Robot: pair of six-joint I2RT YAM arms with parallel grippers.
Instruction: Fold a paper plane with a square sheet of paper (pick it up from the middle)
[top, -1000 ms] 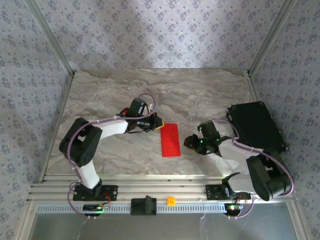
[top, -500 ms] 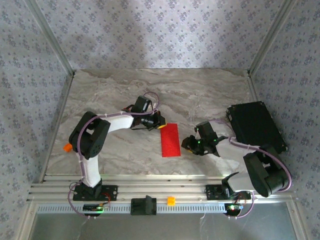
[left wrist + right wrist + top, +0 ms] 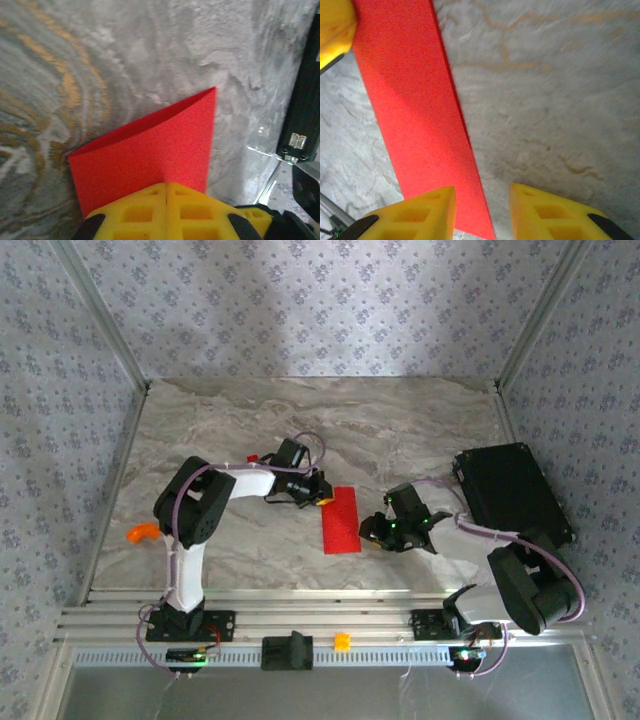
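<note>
Reach has changed on both sides. With jaws pressed together, the left gripper [image 3: 318, 494] has swung right and now sits over the far left corner of the square sheet of paper [image 3: 340, 520], which lies as a narrow rectangle mid-worktop [image 3: 420, 425]. The right gripper [image 3: 372, 530] has crept in; its jaws, slightly narrowed yet spread, straddle the sheet's right edge. Likely one pins while the other readies the next fold.

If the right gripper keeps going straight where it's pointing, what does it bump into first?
Probably the red sheet of paper: its long edge lies just ahead of the right gripper and its open jaws, on the table. Depth is hard to judge.
</note>
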